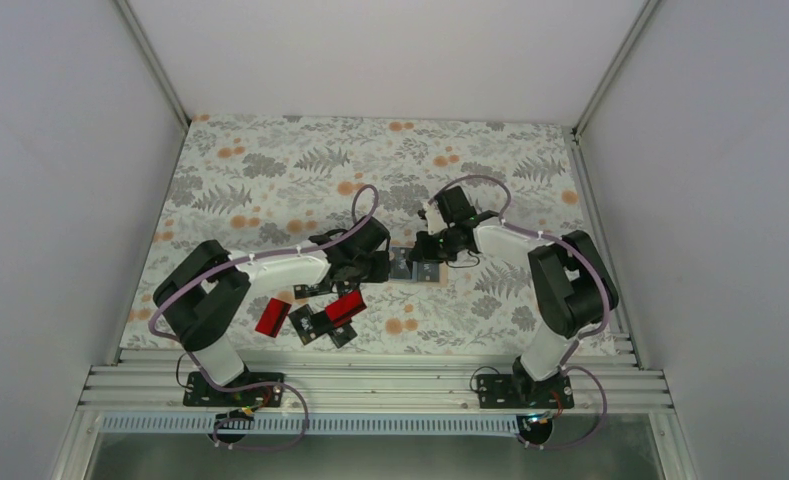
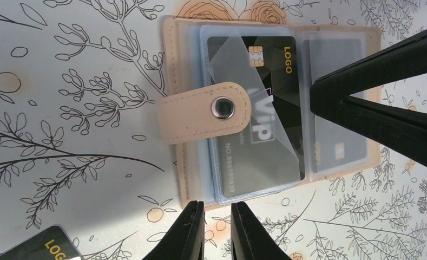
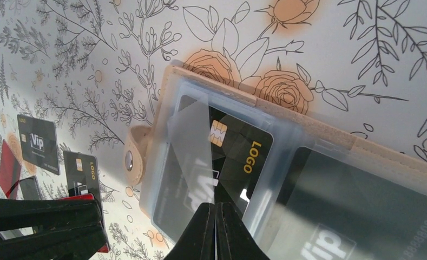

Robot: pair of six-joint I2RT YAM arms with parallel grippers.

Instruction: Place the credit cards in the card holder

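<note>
**Ana:** Flowered cloth (image 1: 270,170) in grey and orange covers the table, with plain white walls round it. Where is the card holder?

**Ben:** Mid-cloth, between the two claws. The card holder (image 2: 169,65) lies open and flat. It is tan outside with pale blue clear sleeves inside, and a tan strap (image 2: 192,122) with a metal snap (image 2: 222,107) is folded across it.

**Ana:** What is inside?

**Ben:** A black card (image 2: 278,65) with a gold chip and "LOGO" sits in one sleeve. Its "ViP" print (image 2: 265,162) shows beside the strap. On the other half, a second dark card (image 2: 335,146) is dim behind frosted plastic. One clear leaf (image 2: 238,54) slants up over them.

**Ana:** And the claws?

**Ben:** The left claw (image 2: 217,208) is at the holder's edge, its fingers almost together. Only a thin gap is left, with nothing in it. The right claw (image 3: 215,208) is clenched, its tips on the clear sleeves. Whether it pinches the plastic, I cannot tell.

**Ana:** The other cards?

**Ben:** They lie loose on the cloth by the left arm. There is one red card (image 1: 271,316), a second red one (image 1: 345,307), and black ones (image 1: 310,322) overlapping beside them. The arm hides part of that heap, so I cannot count it. The left wrist view cuts off another black "LOGO" card (image 2: 38,249) at its corner.
</note>
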